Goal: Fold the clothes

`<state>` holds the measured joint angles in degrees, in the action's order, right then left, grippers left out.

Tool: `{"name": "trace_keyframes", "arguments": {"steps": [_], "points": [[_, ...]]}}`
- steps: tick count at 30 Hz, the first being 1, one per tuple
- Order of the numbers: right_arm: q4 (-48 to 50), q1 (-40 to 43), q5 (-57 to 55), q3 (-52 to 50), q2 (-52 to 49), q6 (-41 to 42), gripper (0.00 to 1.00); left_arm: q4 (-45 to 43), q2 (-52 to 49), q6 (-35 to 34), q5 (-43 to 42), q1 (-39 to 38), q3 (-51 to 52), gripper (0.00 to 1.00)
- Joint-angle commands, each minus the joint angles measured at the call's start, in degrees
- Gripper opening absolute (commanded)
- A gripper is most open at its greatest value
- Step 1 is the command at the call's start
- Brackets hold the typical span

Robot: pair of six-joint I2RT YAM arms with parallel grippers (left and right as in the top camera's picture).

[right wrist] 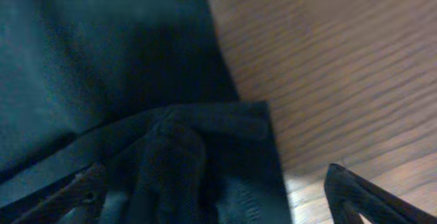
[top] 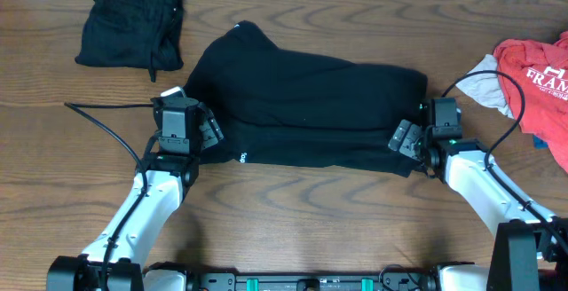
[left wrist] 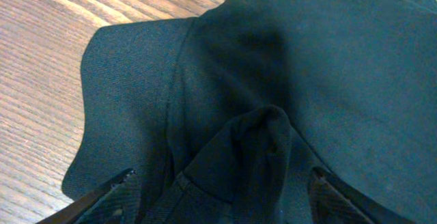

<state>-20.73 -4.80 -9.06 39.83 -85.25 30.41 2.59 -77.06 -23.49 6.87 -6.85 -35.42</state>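
A black top [top: 311,105] lies folded across the middle of the table, with a small white mark [top: 243,157] at its front left edge. My left gripper [top: 213,129] is at the top's left end. In the left wrist view it [left wrist: 222,173] stands open, and a raised pucker of black cloth [left wrist: 263,132] sits loose between the spread fingers [left wrist: 113,195]. My right gripper [top: 404,138] is at the right end. It [right wrist: 217,171] is open too, over a creased corner of the cloth [right wrist: 177,142] next to bare wood.
Another black garment [top: 131,20] lies folded at the back left. A red tee with white letters [top: 537,74] and a light grey piece [top: 486,82] are heaped at the right edge. Thin cables [top: 98,118] trail beside both arms.
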Motion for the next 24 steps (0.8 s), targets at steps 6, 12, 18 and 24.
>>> {"name": "trace_keyframes", "arguments": {"steps": [6, 12, 18, 24], "points": [[-3.7, -0.2, -3.1, 8.8, 3.9, -7.4, 0.99, 2.2, 6.3, 6.4, 1.3, 0.1, -1.2, 0.82], [-7.8, -0.4, 16.7, 14.4, 8.3, -14.3, 0.94, 8.0, 13.9, 6.3, -3.5, 0.1, -1.2, 0.83], [-8.0, -5.7, 35.5, 14.4, 7.4, -15.7, 0.38, 14.8, 14.5, 5.0, -5.2, 0.1, -1.2, 0.68], [-4.2, -17.9, 32.7, 14.4, 3.5, -15.7, 0.1, 14.7, 12.7, 3.5, -3.7, 0.1, -1.2, 0.06]]}}
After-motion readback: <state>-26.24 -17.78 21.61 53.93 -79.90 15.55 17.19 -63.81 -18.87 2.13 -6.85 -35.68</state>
